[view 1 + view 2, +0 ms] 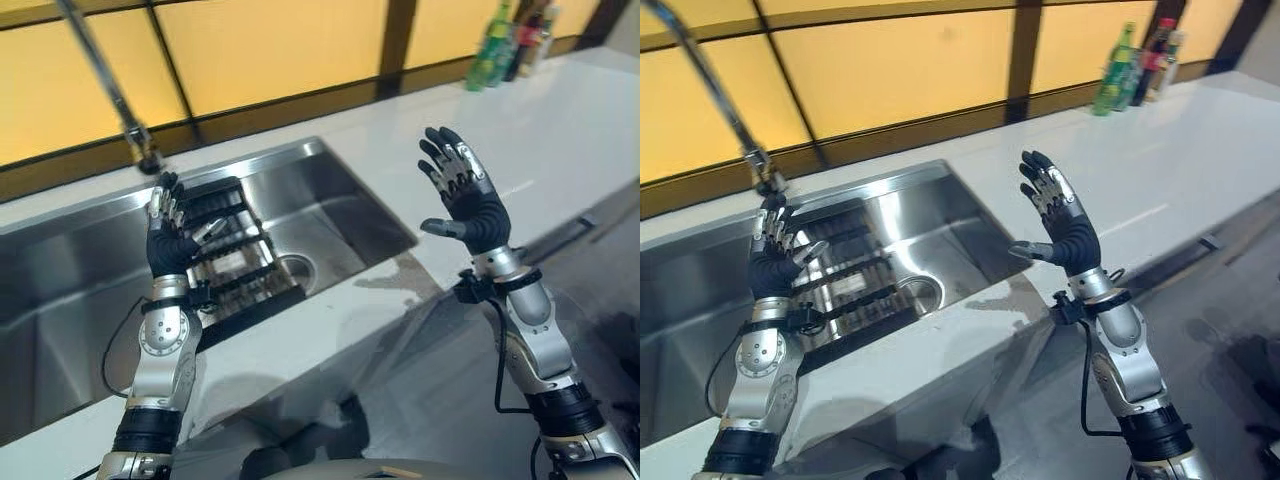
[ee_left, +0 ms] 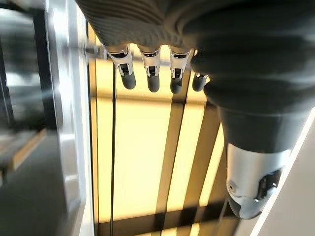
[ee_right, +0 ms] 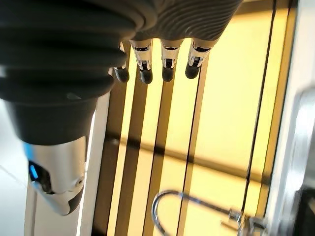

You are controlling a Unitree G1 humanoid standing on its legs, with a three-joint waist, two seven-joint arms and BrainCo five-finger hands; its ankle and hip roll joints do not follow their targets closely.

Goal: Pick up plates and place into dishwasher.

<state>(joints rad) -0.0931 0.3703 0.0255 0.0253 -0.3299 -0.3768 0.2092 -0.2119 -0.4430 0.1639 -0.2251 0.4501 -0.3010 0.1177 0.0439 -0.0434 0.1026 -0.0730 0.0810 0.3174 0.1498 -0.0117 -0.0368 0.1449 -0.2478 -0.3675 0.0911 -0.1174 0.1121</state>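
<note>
My left hand (image 1: 170, 240) is raised upright over the steel sink (image 1: 345, 215), just in front of a black slatted rack (image 1: 240, 262) that lies in the basin. Its fingers (image 2: 150, 73) are straight and hold nothing. My right hand (image 1: 468, 205) is raised above the white counter (image 1: 560, 130) to the right of the sink, palm turned towards the left, thumb out. Its fingers (image 3: 167, 64) are straight too, with nothing in them.
A tall steel tap (image 1: 110, 90) rises behind the sink at the left. Several bottles (image 1: 500, 45) stand at the counter's far right corner, against yellow wall panels. A dark handle (image 1: 565, 238) runs along the cabinet front below the counter at the right.
</note>
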